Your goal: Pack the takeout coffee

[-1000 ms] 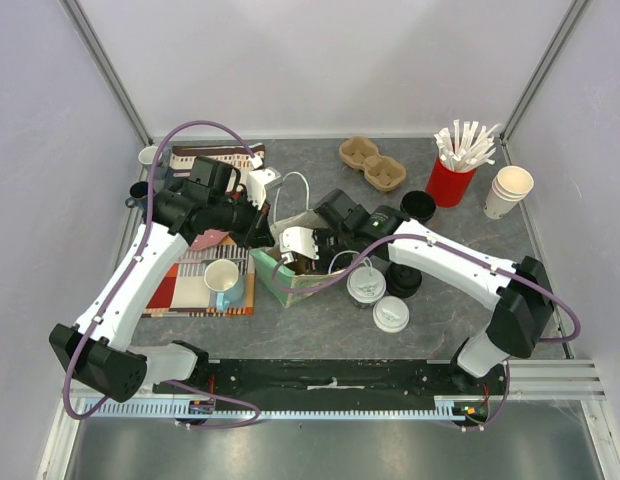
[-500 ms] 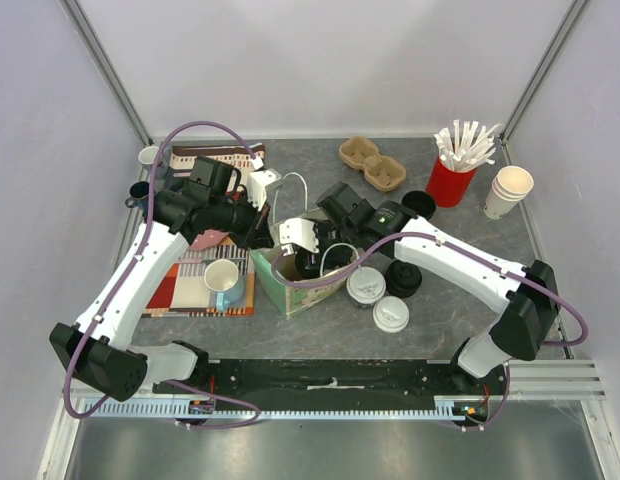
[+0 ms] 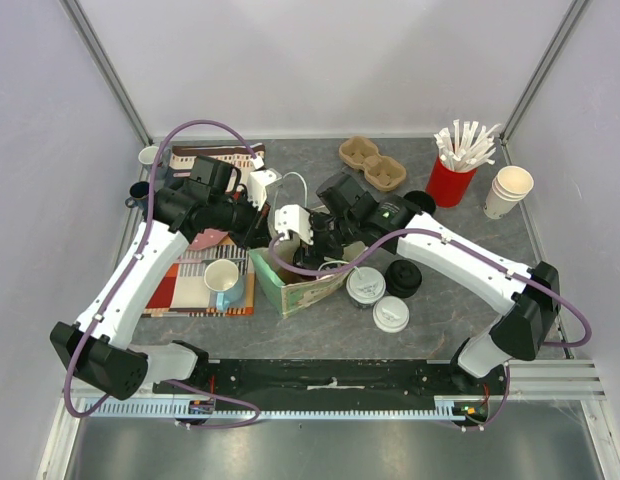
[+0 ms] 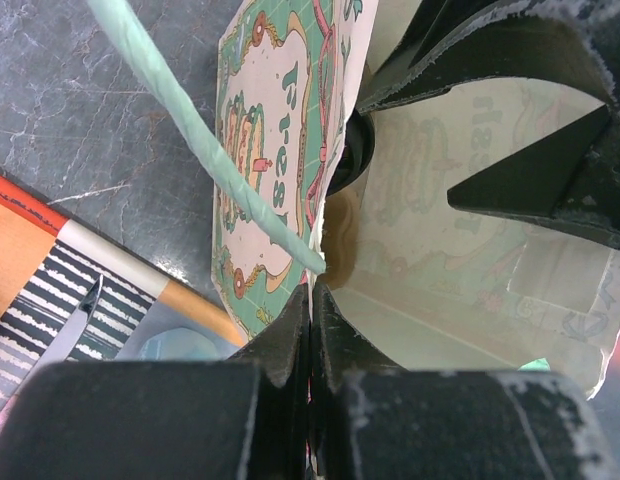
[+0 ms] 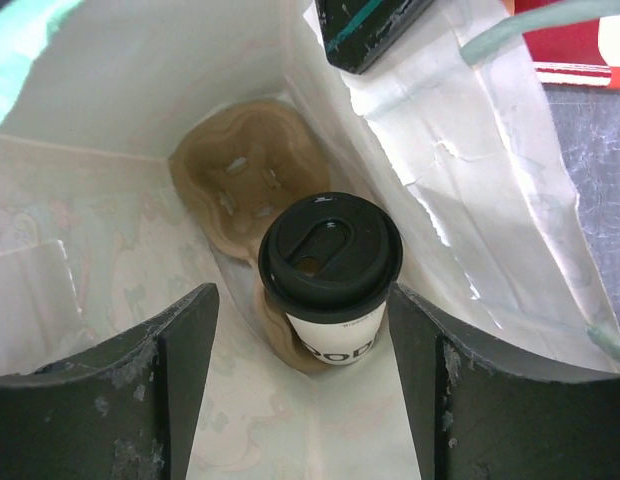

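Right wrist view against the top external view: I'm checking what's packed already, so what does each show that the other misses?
Only the right wrist: inside the bag, a black-lidded cup seated in a pulp carrier, its other socket empty. Only the top: two white lids outside the bag. Both: the bag and the open right gripper at its mouth.

Two white lids, side by side, just beside the bag [image 3: 312, 293].
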### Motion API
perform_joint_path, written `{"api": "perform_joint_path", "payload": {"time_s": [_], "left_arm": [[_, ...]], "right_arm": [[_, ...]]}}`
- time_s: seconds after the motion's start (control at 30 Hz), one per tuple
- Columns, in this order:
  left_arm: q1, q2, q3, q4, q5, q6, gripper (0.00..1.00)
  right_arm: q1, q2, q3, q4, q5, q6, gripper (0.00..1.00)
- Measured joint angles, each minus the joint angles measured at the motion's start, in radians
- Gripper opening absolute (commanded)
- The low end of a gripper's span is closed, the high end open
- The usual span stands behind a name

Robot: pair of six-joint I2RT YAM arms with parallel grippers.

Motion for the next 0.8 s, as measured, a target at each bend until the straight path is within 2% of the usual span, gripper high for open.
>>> {"api": "perform_joint_path", "payload": {"time_s": [0.53,0.8], "left_arm": [[-0.030,-0.055,0.010,-0.014,-0.033,0.037,0.02],[-0.043,-0.085,-0.003,-0.014,-0.052,0.046,0.02]], "right_arm": [[-0.027,-0.058,0.021,0.202,-0.082,0.276,0.78],[-0.039,-0.094,0.021,0.245,-0.085,0.346,0.78]]}}
